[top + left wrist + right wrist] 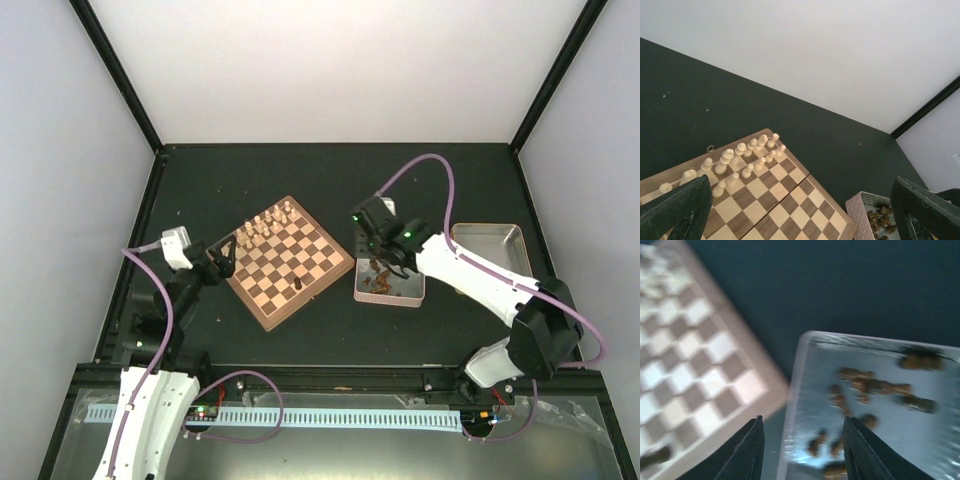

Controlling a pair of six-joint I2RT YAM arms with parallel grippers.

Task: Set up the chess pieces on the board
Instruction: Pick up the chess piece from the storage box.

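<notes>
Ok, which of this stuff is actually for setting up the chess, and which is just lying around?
For the job: dark chess pieces, board.
Lying about: cream pieces already lined up, tray holding the dark ones, silvery tin.

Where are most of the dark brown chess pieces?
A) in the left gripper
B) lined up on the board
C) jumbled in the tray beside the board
C: the dark chess pieces lie jumbled in the tray beside the board, where just one lone piece sits.
</notes>
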